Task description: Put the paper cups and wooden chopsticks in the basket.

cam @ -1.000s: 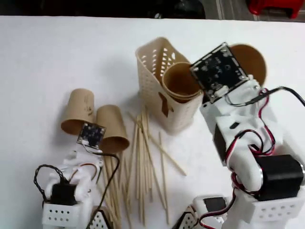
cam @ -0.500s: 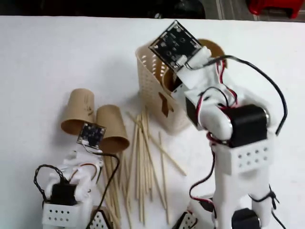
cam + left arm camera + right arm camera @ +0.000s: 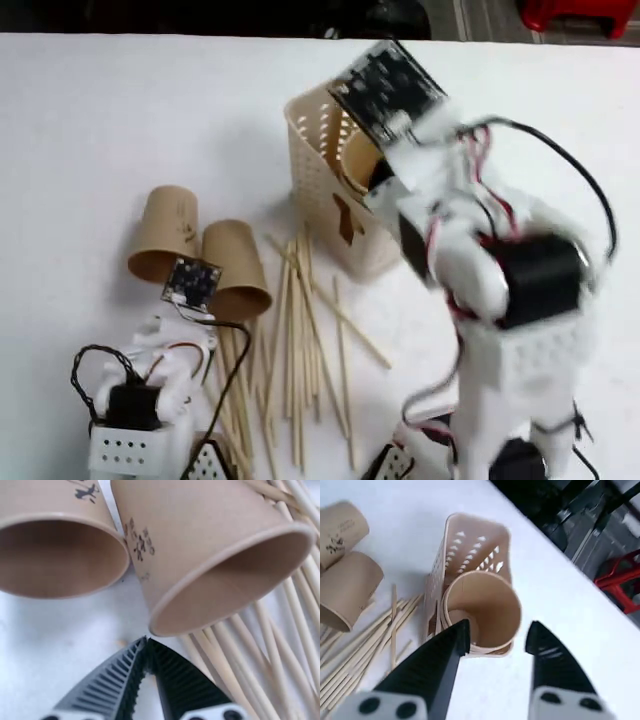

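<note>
The cream slotted basket [image 3: 325, 190] stands upright at mid-table with a brown paper cup [image 3: 358, 165] inside it. In the right wrist view the cup [image 3: 482, 607] shows stacked rims, and my right gripper [image 3: 497, 630] hangs open just above it, holding nothing. Two more paper cups [image 3: 165, 230] [image 3: 237, 268] lie on their sides to the left of the basket. Wooden chopsticks [image 3: 300, 340] are scattered in a pile between the arms. My left gripper [image 3: 148, 642] is shut and empty, right in front of the mouth of the nearer cup [image 3: 220, 560], beside the other cup [image 3: 55, 545].
The right arm [image 3: 490, 260] leans over the basket from the near side and hides part of it. The left arm's base [image 3: 130, 420] sits at the near left edge. A red stool [image 3: 580, 15] stands beyond the table's far edge.
The right arm swung left from beside the basket to above it, carrying a cup. That cup is no longer beside the basket, and the gripper is open. The left arm stayed still.
</note>
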{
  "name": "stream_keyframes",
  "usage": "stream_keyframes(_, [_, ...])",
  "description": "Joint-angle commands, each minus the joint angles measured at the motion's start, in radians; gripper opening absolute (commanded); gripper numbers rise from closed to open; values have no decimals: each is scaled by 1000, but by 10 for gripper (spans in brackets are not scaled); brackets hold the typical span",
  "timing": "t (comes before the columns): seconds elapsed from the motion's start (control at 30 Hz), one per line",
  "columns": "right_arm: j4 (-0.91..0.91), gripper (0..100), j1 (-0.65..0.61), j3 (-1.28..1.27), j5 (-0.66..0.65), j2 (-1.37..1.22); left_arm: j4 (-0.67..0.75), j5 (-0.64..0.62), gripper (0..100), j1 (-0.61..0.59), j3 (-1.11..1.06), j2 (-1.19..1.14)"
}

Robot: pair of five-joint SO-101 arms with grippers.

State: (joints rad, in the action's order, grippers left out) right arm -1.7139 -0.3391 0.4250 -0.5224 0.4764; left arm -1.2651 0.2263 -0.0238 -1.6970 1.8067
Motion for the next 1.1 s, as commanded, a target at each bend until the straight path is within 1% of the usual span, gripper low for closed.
stream_keyframes(0.0, [-4,31,-1,-32,12,108,9,9,24,-7,5,8])
stream_keyframes(0.03, [-4,12,1,-66,12,134,11,9,24,-7,8,8])
stream_keyframes(0.1, [-4,27,2,-153,12,193,12,9,24,-7,28,10])
stream_keyframes(0.23, [15,19,58,-322,21,298,20,5,24,-8,75,10])
stream_keyframes(0.37, [33,19,133,-463,23,390,71,11,24,-8,80,12])
stream_keyframes(0.43, [48,19,162,-532,48,433,81,11,24,-8,110,12])
stream_keyframes(0.6, [159,19,277,-761,97,544,81,15,24,-7,221,12])
stream_keyframes(0.63, [188,19,303,-815,100,564,77,41,24,-7,250,12])
stream_keyframes(0.77, [329,19,390,-1042,101,628,8,256,24,-7,382,12])
stream_keyframes(0.83, [401,19,427,-1148,149,647,-31,319,24,-5,450,10])
stream_keyframes(0.9, [473,21,470,-1237,216,653,-77,354,50,-7,520,7])
stream_keyframes(1.03, [590,21,521,-1344,282,653,-160,361,220,-7,612,4])
stream_keyframes(1.07, [608,21,532,-1358,298,653,-172,362,243,-7,621,-8])
